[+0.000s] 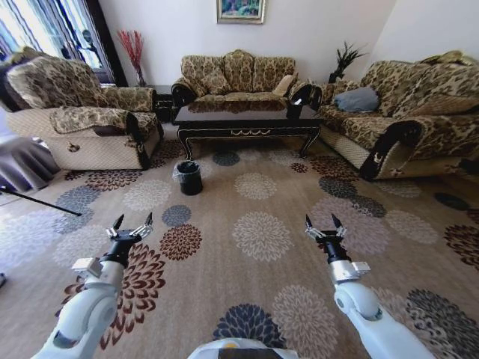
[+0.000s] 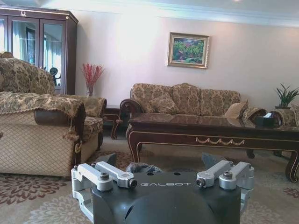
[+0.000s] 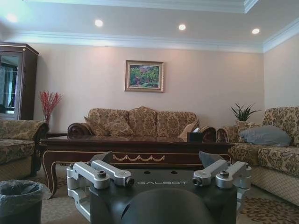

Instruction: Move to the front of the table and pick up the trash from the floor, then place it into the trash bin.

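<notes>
Both grippers hang empty over the floor with their dark pointed fingers spread wide: the left gripper (image 1: 129,224) at the lower left of the head view, the right gripper (image 1: 323,224) at the lower right. Beneath them spreads the beige-brown carpet with round flower medallions (image 1: 254,194). The small round black trash bin with its thin grey plastic liner (image 1: 188,177) stands left of centre, just in front of the long glossy dark brown coffee table with gold scroll ornament (image 1: 247,120) in the upper middle. No trash can be made out on the carpet from here. Such litter would likely be light and soft or springy; a pinch across the middle of each piece should hold it.
</notes>
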Motion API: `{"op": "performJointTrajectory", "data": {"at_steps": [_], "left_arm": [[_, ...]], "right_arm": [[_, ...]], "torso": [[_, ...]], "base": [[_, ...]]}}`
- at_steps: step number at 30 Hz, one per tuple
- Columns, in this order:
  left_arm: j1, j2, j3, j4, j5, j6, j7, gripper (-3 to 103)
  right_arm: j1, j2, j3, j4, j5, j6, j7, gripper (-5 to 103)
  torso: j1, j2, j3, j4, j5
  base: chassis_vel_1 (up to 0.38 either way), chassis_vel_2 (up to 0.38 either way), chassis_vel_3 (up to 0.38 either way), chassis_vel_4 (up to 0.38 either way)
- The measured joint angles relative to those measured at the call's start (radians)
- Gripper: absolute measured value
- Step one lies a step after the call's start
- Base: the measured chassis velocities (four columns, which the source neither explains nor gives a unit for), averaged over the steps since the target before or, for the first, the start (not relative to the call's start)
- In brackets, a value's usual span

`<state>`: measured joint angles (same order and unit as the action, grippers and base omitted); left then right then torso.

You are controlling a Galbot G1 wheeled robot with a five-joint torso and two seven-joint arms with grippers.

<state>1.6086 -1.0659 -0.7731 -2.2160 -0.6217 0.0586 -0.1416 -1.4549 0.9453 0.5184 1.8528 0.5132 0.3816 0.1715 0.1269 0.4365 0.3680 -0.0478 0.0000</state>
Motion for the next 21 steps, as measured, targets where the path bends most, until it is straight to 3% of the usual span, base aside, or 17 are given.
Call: {"op": "performJointTrajectory", "data": {"at_steps": [21], "left_arm": [[0.018, 0.000, -0.012, -0.019, 0.003, -0.002, 0.003, 100]], "right_arm": [[-0.005, 0.001, -0.005, 0.009, 0.002, 0.011, -0.006, 100]], "torso": [[0.029, 0.079, 0.049, 0.0000, 0.0000]], "base": [[-0.016, -0.017, 0.016, 0.013]]}}
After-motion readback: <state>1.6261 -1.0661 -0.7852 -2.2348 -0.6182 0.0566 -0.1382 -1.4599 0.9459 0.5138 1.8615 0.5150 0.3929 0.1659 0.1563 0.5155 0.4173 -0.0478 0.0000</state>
